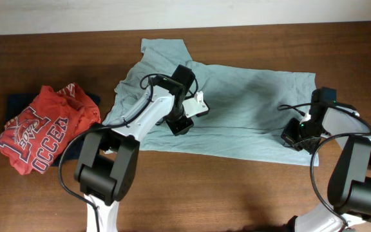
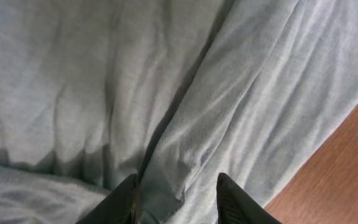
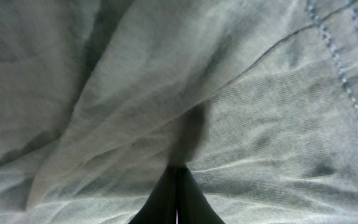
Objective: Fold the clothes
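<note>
Folding target: pale grey-teal T-shirt (image 1: pixel 250 109), spread mostly flat across the middle of the worktop (image 1: pixel 237 200), body running left to right, long creases through it.
Cloth feel (my guess): light, soft, limp cotton. It will drape and sag between grips, bunch instead of sliding as a sheet, and hold no edge by itself. Not fragile, not slick.
Where to take hold: at edges and corners, where the stitched hem (image 3: pixel 344 74) gives a thicker band to nip. A mid-panel pinch would likely lift only a tent of fabric.
Left hand (image 1: pixel 179 124): down on the shirt near its near edge, centre-left. Fingers (image 2: pixel 129 202) spread, straddling a raised ridge of cloth, nothing clamped.
Right hand (image 1: pixel 294 136): at the shirt's right end, near the lower corner. Fingers (image 3: pixel 166 202) pressed together, with creases running in to the tips, so I read it as nipping a thin fold of the shirt.
Other garments: red shirt (image 1: pixel 40 135) with white lettering, crumpled at far left, lying on a navy garment (image 1: pixel 18 102). Both well apart from my hands.
Risk: a one-sided pull would drag the whole shirt askew.
</note>
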Controlling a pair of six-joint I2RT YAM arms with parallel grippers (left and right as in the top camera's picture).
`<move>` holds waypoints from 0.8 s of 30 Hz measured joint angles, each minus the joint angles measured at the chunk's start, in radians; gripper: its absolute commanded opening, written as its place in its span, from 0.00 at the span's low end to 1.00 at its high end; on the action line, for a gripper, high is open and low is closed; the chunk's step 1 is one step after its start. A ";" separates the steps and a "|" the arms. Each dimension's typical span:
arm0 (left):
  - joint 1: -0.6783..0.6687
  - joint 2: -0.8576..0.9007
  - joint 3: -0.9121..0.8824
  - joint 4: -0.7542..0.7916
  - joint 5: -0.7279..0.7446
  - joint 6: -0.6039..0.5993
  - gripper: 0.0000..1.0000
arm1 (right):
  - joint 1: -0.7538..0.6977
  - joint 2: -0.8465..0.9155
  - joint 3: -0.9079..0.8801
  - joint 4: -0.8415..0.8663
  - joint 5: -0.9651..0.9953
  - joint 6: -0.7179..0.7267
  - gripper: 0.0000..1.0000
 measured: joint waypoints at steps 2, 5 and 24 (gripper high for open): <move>0.000 0.013 0.000 -0.008 0.000 0.013 0.39 | 0.000 -0.007 -0.010 0.011 0.001 0.009 0.04; 0.000 0.027 0.000 -0.018 0.000 0.036 0.41 | 0.000 -0.015 -0.020 0.023 0.003 0.013 0.04; -0.004 0.062 0.013 0.176 -0.338 0.009 0.41 | 0.001 -0.018 -0.023 0.026 0.013 0.017 0.04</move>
